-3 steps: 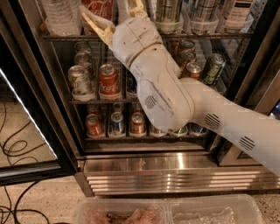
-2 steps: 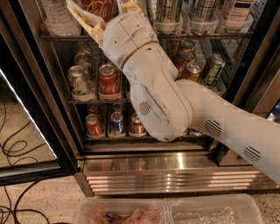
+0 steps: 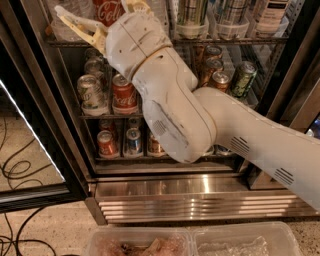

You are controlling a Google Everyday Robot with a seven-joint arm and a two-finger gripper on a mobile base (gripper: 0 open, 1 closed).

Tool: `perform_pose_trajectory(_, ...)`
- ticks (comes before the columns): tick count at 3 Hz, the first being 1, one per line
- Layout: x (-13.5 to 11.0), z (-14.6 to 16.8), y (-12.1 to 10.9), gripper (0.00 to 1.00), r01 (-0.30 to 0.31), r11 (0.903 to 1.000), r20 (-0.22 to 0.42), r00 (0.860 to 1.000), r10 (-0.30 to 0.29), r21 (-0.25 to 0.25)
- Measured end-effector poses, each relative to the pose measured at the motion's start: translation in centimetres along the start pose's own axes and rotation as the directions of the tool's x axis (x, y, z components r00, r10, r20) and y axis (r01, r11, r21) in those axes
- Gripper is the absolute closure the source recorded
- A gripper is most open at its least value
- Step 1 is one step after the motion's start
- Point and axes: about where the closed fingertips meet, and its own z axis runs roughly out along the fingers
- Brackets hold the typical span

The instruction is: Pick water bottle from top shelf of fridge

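The fridge [image 3: 200, 192] stands open, with a ribbed steel base panel. Its top shelf [image 3: 235, 41] is a dark wire rack with tall cans and bottles in clear trays. A clear water bottle [image 3: 62, 22] stands at the shelf's far left, partly cut off by the frame's top. A red Coca-Cola bottle [image 3: 107, 11] stands just right of it. My gripper [image 3: 102, 12] is at the top shelf with its beige fingers [image 3: 80, 22] spread open. One finger reaches across the water bottle's front and the cola bottle shows between the fingers. My white arm hides the shelf's middle.
Lower wire racks hold short soda cans [image 3: 123, 94]. The open glass door [image 3: 30, 150] is at the left, with black cables [image 3: 20, 170] on the floor. Two clear plastic tubs [image 3: 240, 242] sit at the bottom edge. The fridge's black frame [image 3: 295, 75] is at the right.
My arm has swung left and the gripper has moved left along the top shelf toward the water bottle. The fingers stay spread.
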Motion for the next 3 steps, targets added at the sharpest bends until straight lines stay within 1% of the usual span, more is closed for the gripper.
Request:
perform_pose_trajectory(1, -0.5, 0.0, 0.3, 0.26, -0.13, 0.9901, 0.049, 0.991, 0.127, 0.053)
perform_pose_trajectory(2, -2.9, -0.6, -0.2, 0.24, -0.334, 0.9363, 0.148, 0.937, 0.318, 0.107)
perform_pose_trajectory(3, -5.0, -1.1, -0.4, 0.25, -0.412, 0.9074, 0.194, 0.9, 0.39, 0.085)
